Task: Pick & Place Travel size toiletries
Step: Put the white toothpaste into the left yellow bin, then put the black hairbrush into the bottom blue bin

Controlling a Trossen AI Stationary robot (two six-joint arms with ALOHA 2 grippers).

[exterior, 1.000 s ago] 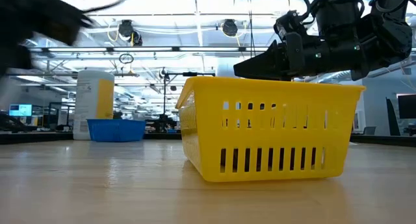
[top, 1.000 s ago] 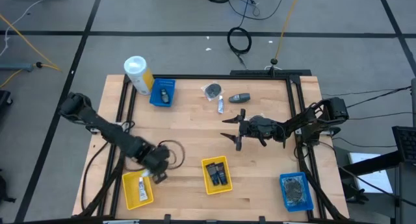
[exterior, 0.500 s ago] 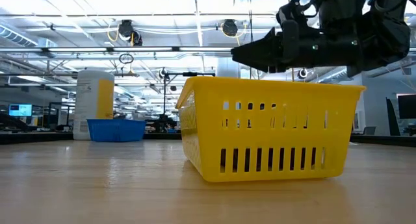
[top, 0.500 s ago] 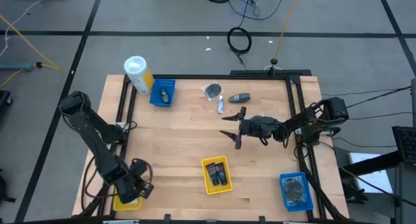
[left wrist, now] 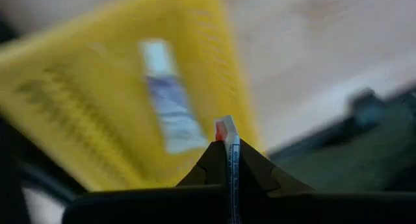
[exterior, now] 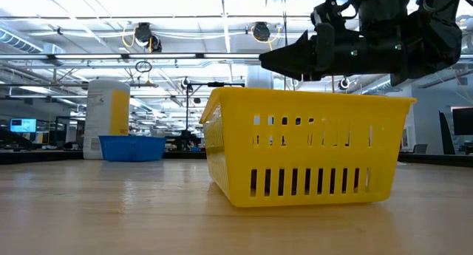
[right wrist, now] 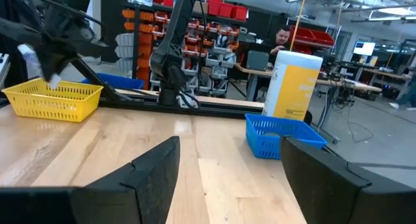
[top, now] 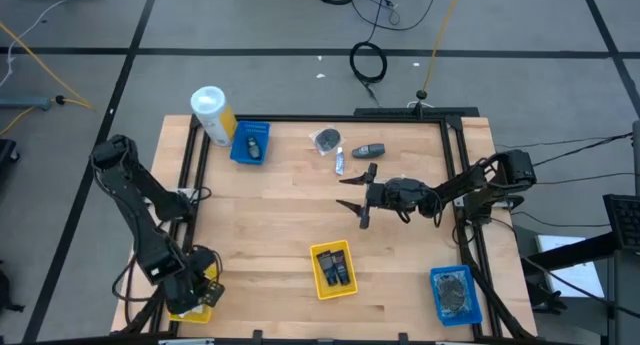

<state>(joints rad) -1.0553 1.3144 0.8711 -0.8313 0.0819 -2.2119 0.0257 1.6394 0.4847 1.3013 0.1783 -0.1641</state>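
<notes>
Wooden table [top: 280, 225]; left gripper [left wrist: 229, 160] clamps a thin white tube [left wrist: 232, 178], red-tipped, above the yellow tray [left wrist: 84, 107]. Right gripper [top: 358, 197] hangs mid-table, fingers apart.

White tube [left wrist: 229, 160], thin, red-tipped, pinched edge-on between left gripper [left wrist: 229, 178] fingers, over the front-left yellow tray [left wrist: 78, 107]; second white tube [left wrist: 170, 97] lies flat in that tray. Small white tube [top: 340, 162] on bare table, far side; dark bottle [top: 370, 149] just beside it, lying down; roundish grey packet [top: 325, 139] near both. Dark bottles [top: 336, 268] in middle yellow tray [top: 320, 283]
</notes>
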